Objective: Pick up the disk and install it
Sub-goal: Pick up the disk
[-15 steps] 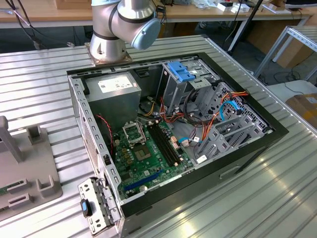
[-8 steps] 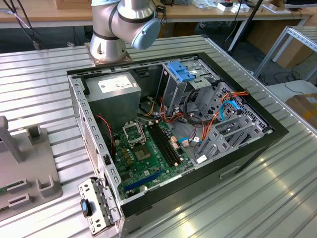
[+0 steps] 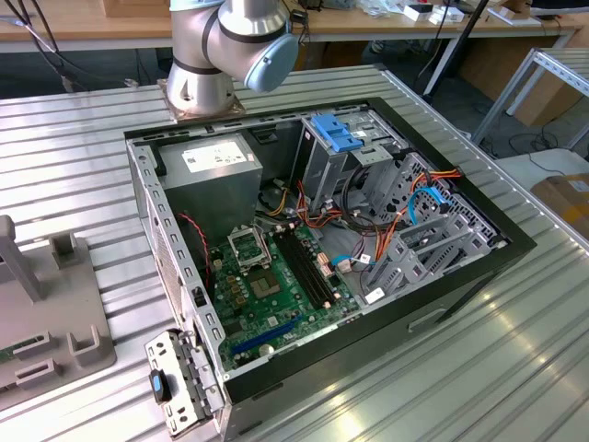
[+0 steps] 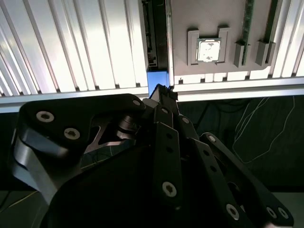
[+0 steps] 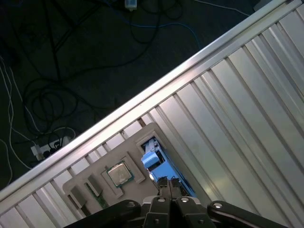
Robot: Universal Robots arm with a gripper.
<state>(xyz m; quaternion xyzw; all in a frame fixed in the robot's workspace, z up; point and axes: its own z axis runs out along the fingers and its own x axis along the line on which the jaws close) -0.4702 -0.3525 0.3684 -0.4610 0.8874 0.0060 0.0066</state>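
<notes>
The disk (image 5: 153,159) stands on edge in a slot of a grey fixture tray (image 5: 135,142); its bright blue carrier shows in the first wrist view. In the second wrist view I see the disk's blue end (image 4: 157,79) with the dark body running away from it. My gripper (image 5: 168,183) hangs above the disk, lined up over the carrier's end, and its two fingertips are pressed together with nothing between them. The black linkages of the gripper (image 4: 165,90) cover the near part of the disk.
The tray (image 4: 199,19) also holds a processor chip (image 4: 208,50) and memory sticks, and lies by the ribbed metal table's edge (image 5: 142,102), with floor and cables beyond. The open computer case (image 3: 442,304) has a drive cage with a blue clip (image 3: 336,133). The arm's base (image 3: 207,74) stands behind the case.
</notes>
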